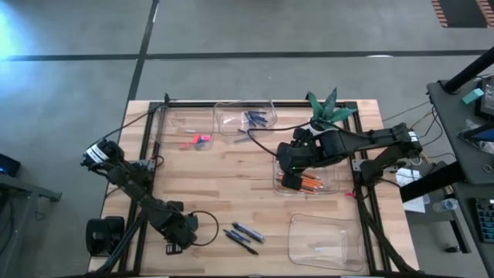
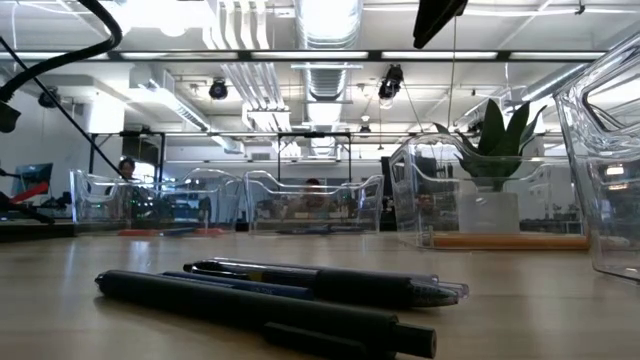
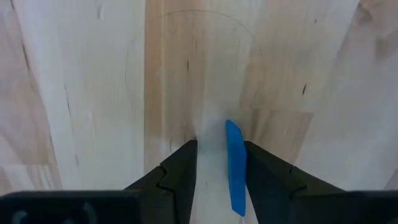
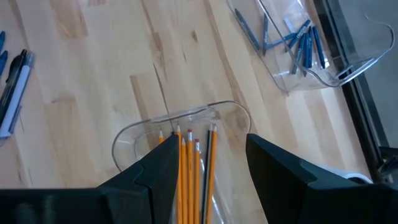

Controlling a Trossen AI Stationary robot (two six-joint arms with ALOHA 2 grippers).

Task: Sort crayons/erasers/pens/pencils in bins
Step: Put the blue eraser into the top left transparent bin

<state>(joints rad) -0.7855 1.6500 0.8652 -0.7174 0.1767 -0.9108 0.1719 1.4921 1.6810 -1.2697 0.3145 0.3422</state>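
My left gripper (image 3: 221,171) sits low at the near left corner of the table (image 1: 231,185), fingers parted, with a small blue eraser (image 3: 234,167) standing between them against 1 finger; I can't tell if it's truly pinched or just resting there. I read it as picked up for carrying to the far-left bin (image 1: 185,123), where the pink erasers (image 1: 201,140) already lie.

My right gripper (image 4: 208,168) hovers over the pencil bin (image 1: 328,184) on the right, fingers wide, nothing clamped; orange pencils (image 4: 189,168) lie in the tray below, so I judge that a drop spot.

Crayons (image 1: 258,118) are in the far middle bin (image 1: 245,116). 3 or so dark pens (image 1: 243,235) lie loose on the wood near the front, beside the near-right bin (image 1: 324,239), likely theirs; whether that bin holds anything I can't tell.

Surface is pale butcher-block with a black frame; a potted plant (image 1: 324,108) at the far edge. Beyond it: open workshop, ceiling ducts, grey floor.
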